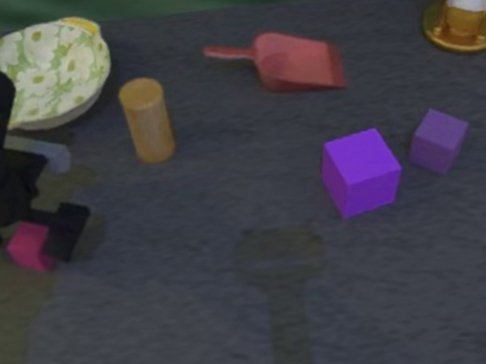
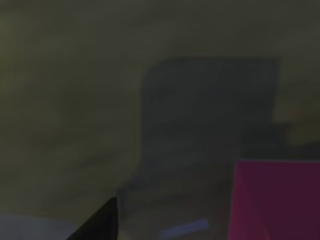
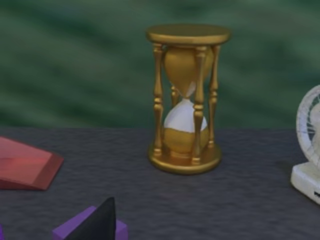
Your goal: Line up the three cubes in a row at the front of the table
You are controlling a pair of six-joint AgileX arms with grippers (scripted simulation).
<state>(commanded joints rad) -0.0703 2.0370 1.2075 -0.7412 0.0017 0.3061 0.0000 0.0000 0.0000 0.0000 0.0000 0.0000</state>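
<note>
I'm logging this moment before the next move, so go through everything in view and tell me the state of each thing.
Left gripper: low at the table's left side, at the magenta-pink cube.
Magenta-pink cube: on the table, against the gripper.
Bright violet cube: resting free, right of centre.
Dull purple cube: resting free, apart from the violet one.
Amber cylinder: upright.
Red scoop: lying flat.
Hourglass: upright, sand in both bulbs.
Floral bowl: tilted.
Fan: upright.

No readable text, no labels, no brands, no numbers, no signs anywhere
</note>
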